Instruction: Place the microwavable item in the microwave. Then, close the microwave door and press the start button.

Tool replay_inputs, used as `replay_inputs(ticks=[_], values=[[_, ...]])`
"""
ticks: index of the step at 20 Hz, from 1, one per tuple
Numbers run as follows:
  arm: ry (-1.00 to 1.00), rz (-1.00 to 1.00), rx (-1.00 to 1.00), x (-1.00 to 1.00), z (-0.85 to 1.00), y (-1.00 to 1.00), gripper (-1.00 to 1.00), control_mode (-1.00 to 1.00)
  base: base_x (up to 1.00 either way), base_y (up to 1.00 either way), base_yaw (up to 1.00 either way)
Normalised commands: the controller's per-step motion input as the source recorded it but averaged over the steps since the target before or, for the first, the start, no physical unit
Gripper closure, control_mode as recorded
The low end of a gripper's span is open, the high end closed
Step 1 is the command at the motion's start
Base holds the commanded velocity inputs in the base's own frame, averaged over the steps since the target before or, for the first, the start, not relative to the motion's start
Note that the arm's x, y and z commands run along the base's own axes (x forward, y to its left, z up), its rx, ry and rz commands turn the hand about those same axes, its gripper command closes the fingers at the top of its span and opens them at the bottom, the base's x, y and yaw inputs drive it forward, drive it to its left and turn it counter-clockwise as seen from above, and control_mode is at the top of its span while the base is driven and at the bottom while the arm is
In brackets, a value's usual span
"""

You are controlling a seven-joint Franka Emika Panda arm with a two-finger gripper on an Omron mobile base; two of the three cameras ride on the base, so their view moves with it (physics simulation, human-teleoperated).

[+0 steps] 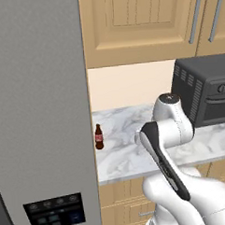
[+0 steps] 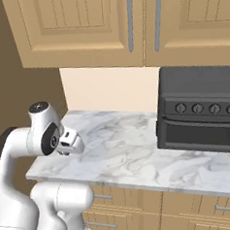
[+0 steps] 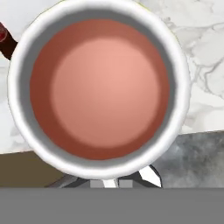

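My tool (image 3: 114,180) is clamped tight on the near rim of the bowl (image 3: 99,87), carried above the marble worktop (image 3: 205,48). Rigid, probably light; contents may spill, so I keep it level.

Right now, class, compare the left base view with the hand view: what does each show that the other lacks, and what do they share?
Left base view alone: the black toaster oven, wooden cabinets, the robot's white arm and a grey panel with a dark keypad.
Hand view alone: a white bowl of reddish-brown contents, close up.
Both: the marble counter and the brown bottle.
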Motion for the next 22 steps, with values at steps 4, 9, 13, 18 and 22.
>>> replay_inputs(ticks=[4, 9, 13, 18, 22], values=[[0.00, 0.00, 0.03, -0.46, 0.34, -0.16, 1.00, -1.00, 0.00, 0.00, 0.00], [0.00, 0.00, 0.00, -0.20, 0.00, 0.00, 1.00, 1.00, -0.60, 0.13, 0.00], [0.00, 0.00, 0.00, 0.00, 0.00, 0.00, 1.00, 1.00, -1.00, 0.40, 0.03], [0.00, 0.00, 0.00, 0.00, 0.00, 0.00, 1.00, 1.00, -0.93, 0.83, 0.02], [0.00, 0.00, 0.00, 0.00, 0.00, 0.00, 1.00, 1.00, -0.48, 1.00, 0.00]])
